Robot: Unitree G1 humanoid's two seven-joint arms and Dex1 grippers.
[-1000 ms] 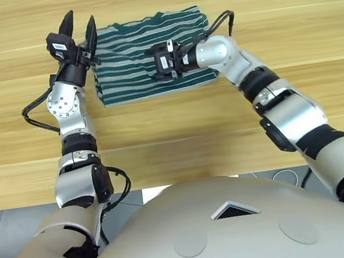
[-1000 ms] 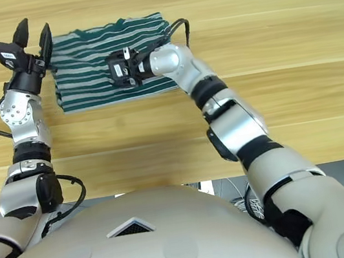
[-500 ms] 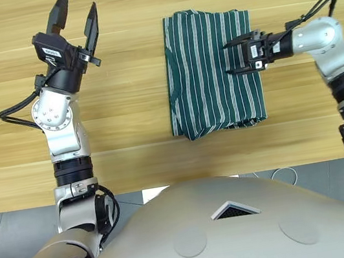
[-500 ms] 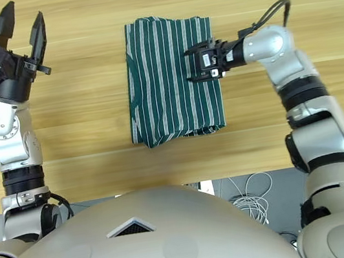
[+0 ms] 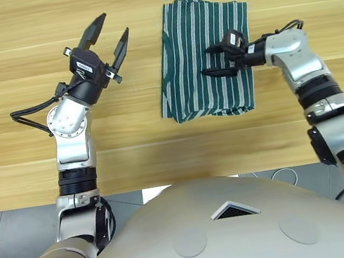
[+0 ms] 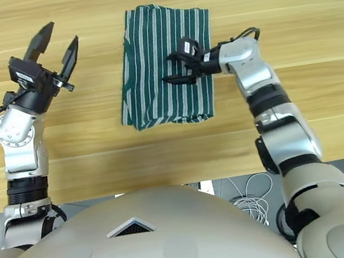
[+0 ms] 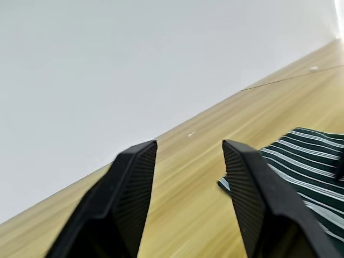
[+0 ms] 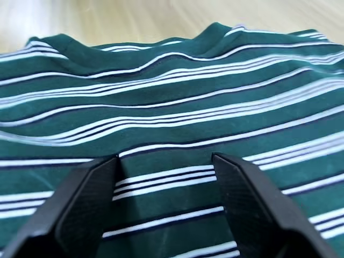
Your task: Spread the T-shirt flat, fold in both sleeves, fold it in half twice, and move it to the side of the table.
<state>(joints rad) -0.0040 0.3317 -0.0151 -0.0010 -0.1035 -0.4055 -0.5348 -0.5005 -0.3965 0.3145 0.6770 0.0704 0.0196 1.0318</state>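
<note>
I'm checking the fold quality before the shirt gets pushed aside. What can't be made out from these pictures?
- Sleeves and inner layers of the T-shirt: hidden under its top layer in both eye views.
- Whether the open right gripper presses on the T-shirt or hovers above it: the eye views look from overhead, and the right wrist view is too close to tell.
- Most of the T-shirt in the left wrist view: cut off at the picture's edge beyond the left gripper.

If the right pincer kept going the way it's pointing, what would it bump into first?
The shirt. The right pincer points across it, open, and its wrist view has striped cloth straight ahead. It may even be touching; depth is unclear.
</note>
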